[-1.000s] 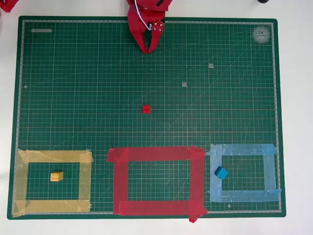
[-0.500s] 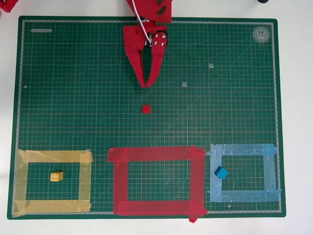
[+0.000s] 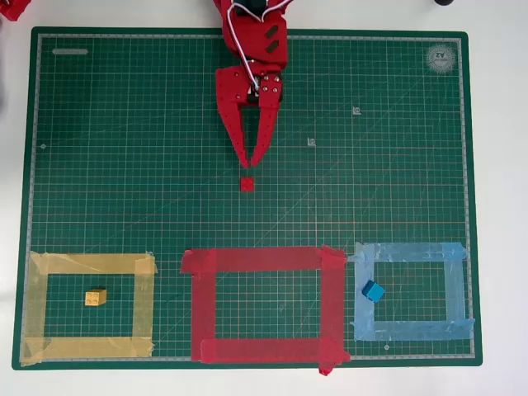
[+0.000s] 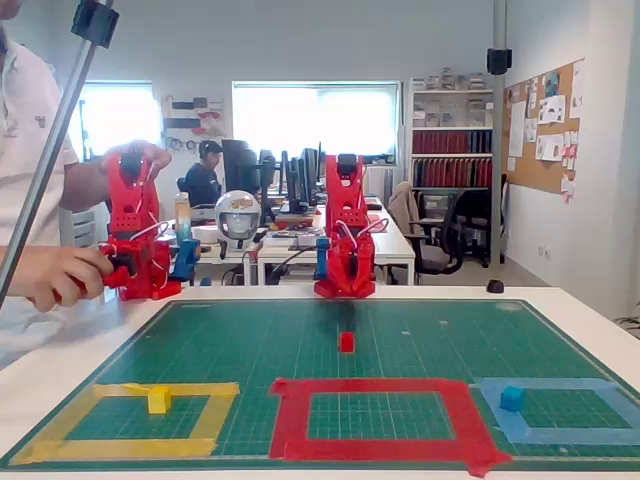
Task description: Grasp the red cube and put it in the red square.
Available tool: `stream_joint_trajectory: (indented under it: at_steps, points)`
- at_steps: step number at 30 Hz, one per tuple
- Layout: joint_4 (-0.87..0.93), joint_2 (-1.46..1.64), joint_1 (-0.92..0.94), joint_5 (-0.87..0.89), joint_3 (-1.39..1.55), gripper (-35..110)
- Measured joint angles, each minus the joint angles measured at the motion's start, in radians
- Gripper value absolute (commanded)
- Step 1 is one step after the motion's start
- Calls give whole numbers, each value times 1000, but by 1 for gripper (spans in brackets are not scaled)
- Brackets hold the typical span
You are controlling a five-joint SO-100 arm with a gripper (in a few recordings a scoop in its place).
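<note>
One small red cube [image 3: 247, 184] sits loose near the middle of the green cutting mat [image 3: 107, 165], well short of the red square [image 3: 262, 260], whose tape outline lies along the near edge between the yellow tape frame [image 3: 91, 264] on the left and the light-blue tape frame [image 3: 408, 252] on the right in the overhead view. The gripper [image 3: 250, 165] points down the mat toward the cube, its two fingers drawn together to a narrow point just short of the cube, holding nothing. That is the main risk as I judge it: with the tips this close together, a further advance would likely shove the cube forward or knock it askew rather than straddle it, so the fingers need to spread before they descend. A tiny cube can also twist out of a grasp if the pads catch a corner. The yellow cube [image 3: 96, 297] and blue cube [image 3: 374, 290] rest inside their own frames, well apart from the path.
</note>
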Motion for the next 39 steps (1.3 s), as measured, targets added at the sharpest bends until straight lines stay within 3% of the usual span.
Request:
stream_joint_trajectory:
  at_steps: [15,33,39]
  points:
    - [-92,-339,28,-5,-95,0]
    - [-98,-351,12,-54,20,8]
    - [-233,-442,12,-54,23,8]
